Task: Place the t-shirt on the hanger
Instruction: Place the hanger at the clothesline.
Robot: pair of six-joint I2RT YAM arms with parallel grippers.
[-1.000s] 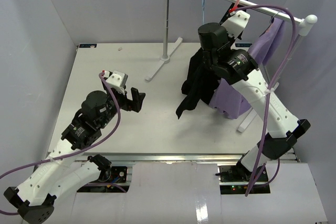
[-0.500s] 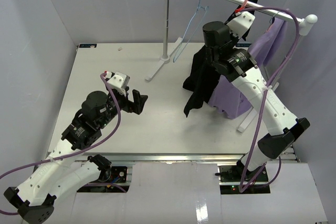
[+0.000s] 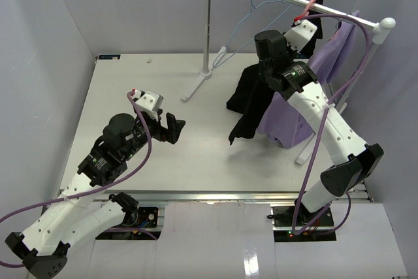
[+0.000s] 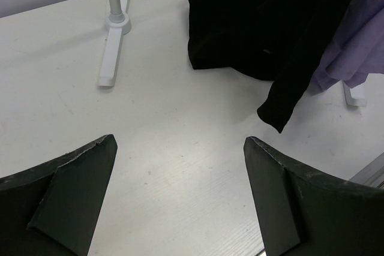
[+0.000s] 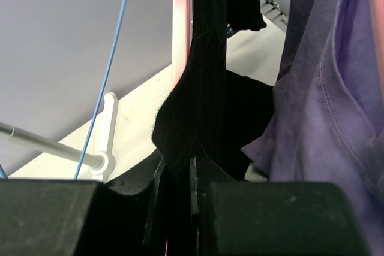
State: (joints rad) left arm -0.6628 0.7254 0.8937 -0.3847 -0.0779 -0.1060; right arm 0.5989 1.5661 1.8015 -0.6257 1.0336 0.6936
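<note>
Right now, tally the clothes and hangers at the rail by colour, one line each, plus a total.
Black t-shirt: 1
Lavender garment: 1
Pink hanger: 1
Light-blue wire hanger: 1
Total: 4

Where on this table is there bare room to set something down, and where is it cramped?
Bare table lies between the left wall and the rack's foot, and in the near middle between the left gripper and the t-shirt. Crowded: the right side, where t-shirt, purple garment and right arm bunch.
</note>
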